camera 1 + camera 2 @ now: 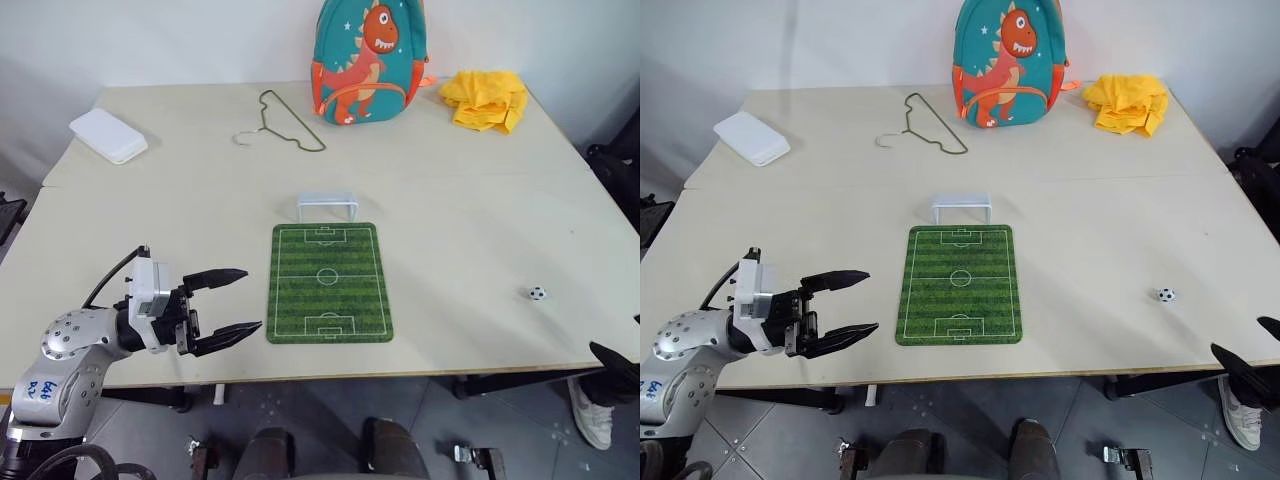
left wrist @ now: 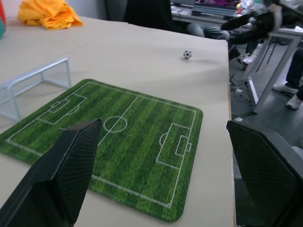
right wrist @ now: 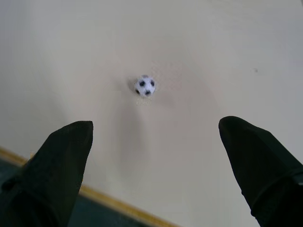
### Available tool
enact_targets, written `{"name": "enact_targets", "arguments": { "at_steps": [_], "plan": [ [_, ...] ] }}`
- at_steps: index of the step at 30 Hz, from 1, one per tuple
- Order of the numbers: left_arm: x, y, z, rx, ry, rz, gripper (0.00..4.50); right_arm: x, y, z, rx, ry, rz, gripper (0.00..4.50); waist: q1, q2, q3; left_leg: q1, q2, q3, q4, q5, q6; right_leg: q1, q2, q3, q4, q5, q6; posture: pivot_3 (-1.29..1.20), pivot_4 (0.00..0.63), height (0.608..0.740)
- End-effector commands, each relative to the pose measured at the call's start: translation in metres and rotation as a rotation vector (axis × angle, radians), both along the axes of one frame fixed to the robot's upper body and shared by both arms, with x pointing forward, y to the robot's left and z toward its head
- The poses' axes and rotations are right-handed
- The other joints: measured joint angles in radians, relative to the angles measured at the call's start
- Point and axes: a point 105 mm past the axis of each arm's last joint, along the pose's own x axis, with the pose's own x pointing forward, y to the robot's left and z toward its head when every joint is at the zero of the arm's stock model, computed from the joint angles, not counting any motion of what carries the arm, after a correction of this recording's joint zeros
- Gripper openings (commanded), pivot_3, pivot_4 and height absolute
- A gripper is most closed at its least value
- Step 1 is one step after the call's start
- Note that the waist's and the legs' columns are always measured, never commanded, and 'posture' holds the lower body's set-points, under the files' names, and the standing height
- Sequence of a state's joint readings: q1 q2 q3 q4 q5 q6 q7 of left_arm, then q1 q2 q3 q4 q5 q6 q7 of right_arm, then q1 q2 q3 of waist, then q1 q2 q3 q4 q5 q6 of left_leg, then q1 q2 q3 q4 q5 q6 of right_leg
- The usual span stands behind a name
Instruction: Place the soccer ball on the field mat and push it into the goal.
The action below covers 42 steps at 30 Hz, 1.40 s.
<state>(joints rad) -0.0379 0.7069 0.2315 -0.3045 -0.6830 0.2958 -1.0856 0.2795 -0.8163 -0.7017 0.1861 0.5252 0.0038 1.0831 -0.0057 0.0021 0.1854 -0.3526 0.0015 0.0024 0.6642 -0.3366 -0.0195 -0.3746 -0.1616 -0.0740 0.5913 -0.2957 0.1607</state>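
Dino backpack (image 1: 368, 60) stands upright at the far edge of the beige table (image 1: 180, 215), crumpled yellow cloth (image 1: 486, 98) just to its right. Wire hanger (image 1: 285, 125) lies left of it, flat white box (image 1: 108, 135) over by the far left corner.

The soccer ball (image 1: 537, 293), tiny, white with black patches, rests on the desk (image 1: 470, 200), well apart from the field mat (image 1: 328, 283) on its right. The mat lies flat, green-striped with white lines. The goal (image 1: 327, 206), a low white frame, stands just beyond the mat's far edge.

Mid-frame on the beige wooden table (image 1: 200, 200): green striped field mat (image 1: 328, 283), small white goal frame (image 1: 327, 207) just above, tiny black-and-white soccer ball (image 1: 537, 293) lower right.
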Motion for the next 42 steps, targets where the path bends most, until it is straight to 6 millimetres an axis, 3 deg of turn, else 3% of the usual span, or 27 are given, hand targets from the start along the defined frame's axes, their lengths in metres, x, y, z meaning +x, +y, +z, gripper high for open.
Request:
{"name": "enact_targets", "arguments": {
  "at_steps": [1,10,20,23,32,35,37,38,41,42],
  "plan": [
    [-0.002,-0.005,0.009,-0.013,-0.043,-0.03,4.5,0.024,0.003,0.013,-0.014,0.002,0.01,4.49,0.003,0.002,0.0,0.0,0.0,0.001,0.0,0.0,0.0,0.0,0.0,0.001,0.0,0.0,0.0,0.0,0.15,0.74],
    [-0.005,-0.02,0.008,-0.026,-0.036,-0.073,4.5,0.076,0.004,0.002,-0.031,0.121,0.019,4.49,0.014,0.002,0.0,-0.001,-0.001,-0.001,0.001,-0.001,0.001,-0.001,0.0,0.0,0.001,0.001,0.001,0.0,0.15,0.74],
    [-0.008,-0.019,0.007,-0.027,-0.036,-0.062,4.5,0.085,0.0,-0.02,-0.012,0.191,0.02,4.49,0.012,0.002,0.0,-0.003,-0.001,0.0,0.001,-0.001,0.003,-0.001,0.0,0.0,0.0,0.002,0.004,0.0,0.15,0.74],
    [-0.008,-0.017,0.009,-0.027,-0.045,-0.051,4.5,0.083,-0.004,-0.026,-0.002,0.199,0.015,3.88,0.007,0.002,0.0,-0.003,-0.001,0.001,0.002,-0.001,0.003,-0.001,0.0,0.0,0.0,0.002,0.004,0.0,0.15,0.74],
    [-0.007,-0.014,0.011,-0.021,-0.058,-0.041,4.5,0.078,0.0,-0.025,0.019,0.161,0.079,0.92,0.006,0.002,0.0,-0.003,-0.001,0.001,0.003,-0.001,0.003,0.0,0.0,0.0,0.0,0.003,0.003,0.0,0.15,0.74],
    [-0.007,-0.01,0.011,-0.026,-0.073,-0.035,4.5,0.084,0.024,-0.001,0.064,0.067,0.232,0.86,0.005,0.002,0.0,-0.002,-0.001,0.001,0.003,-0.001,0.003,0.0,0.0,0.0,-0.001,0.003,0.003,0.0,0.15,0.74],
    [-0.006,-0.006,0.009,-0.018,-0.085,-0.026,4.5,0.087,0.05,0.008,0.02,0.051,0.386,0.86,0.0,0.003,0.001,-0.002,-0.001,0.001,0.003,-0.001,0.003,0.0,0.0,0.0,-0.001,0.003,0.003,0.0,0.15,0.74],
    [-0.005,-0.003,0.008,-0.014,-0.094,-0.018,4.5,0.088,0.068,0.011,-0.007,0.056,0.48,0.86,-0.002,0.004,0.001,-0.002,0.0,0.002,0.003,-0.002,0.002,0.0,0.0,0.0,0.0,0.003,0.003,0.0,0.15,0.74],
    [-0.006,0.005,0.001,-0.003,-0.113,-0.001,4.5,0.092,0.159,0.021,-0.068,0.047,0.842,0.86,-0.022,0.004,0.002,0.001,0.002,0.005,0.002,-0.002,0.001,-0.001,0.001,0.0,0.0,0.003,0.003,0.0,0.15,0.74],
    [-0.007,0.007,-0.003,0.013,-0.098,0.002,4.5,0.092,0.18,0.022,-0.079,0.044,0.907,0.86,-0.023,0.004,0.002,0.001,0.003,0.005,0.002,-0.002,0.0,-0.001,0.001,-0.001,0.0,0.004,0.002,0.0,0.15,0.74]
  ]
}}
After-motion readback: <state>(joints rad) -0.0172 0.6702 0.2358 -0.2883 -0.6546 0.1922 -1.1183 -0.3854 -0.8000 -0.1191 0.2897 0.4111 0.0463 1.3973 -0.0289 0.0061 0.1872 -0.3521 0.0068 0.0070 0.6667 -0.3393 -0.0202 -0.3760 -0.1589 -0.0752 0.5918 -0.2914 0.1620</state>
